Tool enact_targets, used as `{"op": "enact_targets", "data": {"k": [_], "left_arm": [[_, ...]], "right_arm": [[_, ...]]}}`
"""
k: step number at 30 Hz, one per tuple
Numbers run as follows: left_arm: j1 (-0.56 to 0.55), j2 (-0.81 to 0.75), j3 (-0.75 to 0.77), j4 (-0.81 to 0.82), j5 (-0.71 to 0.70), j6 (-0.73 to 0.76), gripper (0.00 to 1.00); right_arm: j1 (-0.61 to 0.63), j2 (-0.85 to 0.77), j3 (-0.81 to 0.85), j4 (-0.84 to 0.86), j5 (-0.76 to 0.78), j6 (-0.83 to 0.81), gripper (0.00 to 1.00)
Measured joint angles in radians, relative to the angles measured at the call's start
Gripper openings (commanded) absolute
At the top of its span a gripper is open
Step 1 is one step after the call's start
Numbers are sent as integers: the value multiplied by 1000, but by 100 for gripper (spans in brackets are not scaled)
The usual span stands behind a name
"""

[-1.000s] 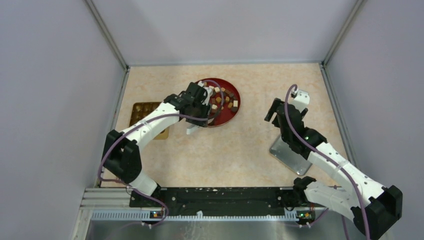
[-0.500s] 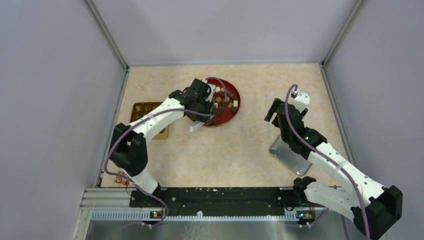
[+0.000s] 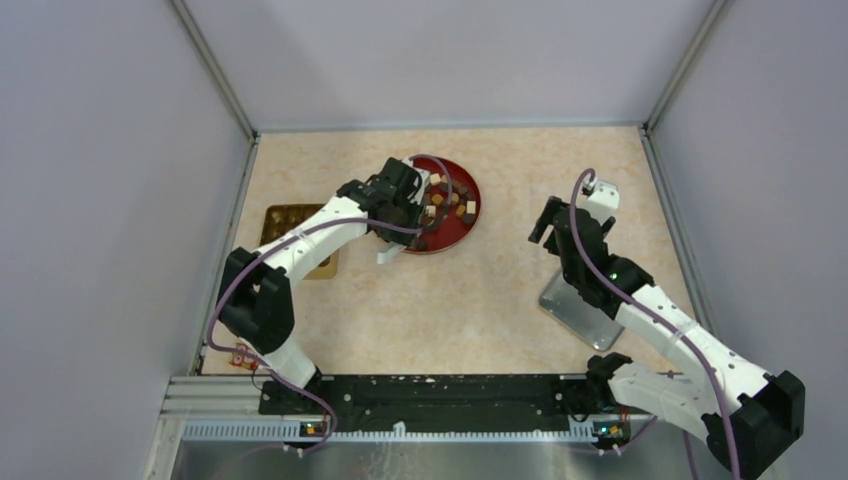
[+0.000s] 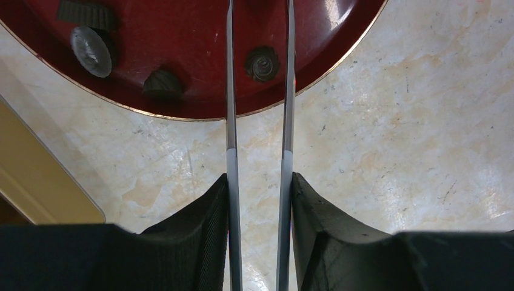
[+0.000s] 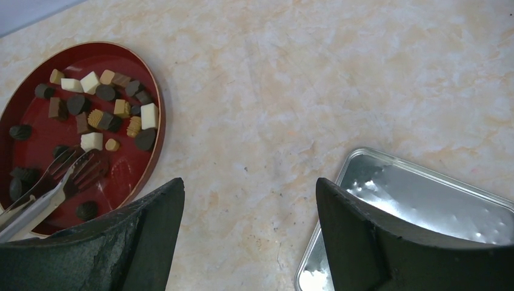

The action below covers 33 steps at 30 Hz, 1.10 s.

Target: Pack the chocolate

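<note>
Metal tongs point(image 4: 230, 109) are clenched in the left gripper point(image 4: 259, 179). One dark piece of the chocolate point(image 4: 262, 62) on the red plate point(image 4: 182, 36) is seen between their arms. Beside the plate, the right gripper point(image 5: 250, 185) is spread wide, empty.

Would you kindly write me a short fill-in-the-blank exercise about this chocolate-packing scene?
The chocolate lies on a round ____ plate.
The metal tongs are held by the ____.
The right gripper hovers with its jaws ____.
Missing words: red; left gripper; open.
</note>
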Motion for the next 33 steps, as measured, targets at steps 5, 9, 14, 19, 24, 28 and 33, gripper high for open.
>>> {"op": "enact_targets", "data": {"k": [5, 9, 14, 19, 24, 28, 33], "left_arm": [[1, -24, 12, -28, -21, 0, 16], [7, -49, 29, -48, -32, 1, 16], [33, -102, 32, -71, -47, 1, 16], [78, -158, 33, -113, -58, 1, 17], [137, -223, 33, -167, -73, 0, 18], [193, -283, 33, -214, -103, -11, 18], [259, -352, 33, -281, -158, -30, 19]], "right_arm": [[0, 0, 0, 0, -2, 1, 78], [0, 0, 0, 2, -3, 1, 78], [0, 0, -12, 19, -10, 1, 78], [0, 1, -14, 29, -14, 0, 78], [0, 21, -16, 50, -19, -3, 78], [0, 54, -21, 77, -35, -4, 78], [0, 105, -21, 112, -56, -23, 78]]}}
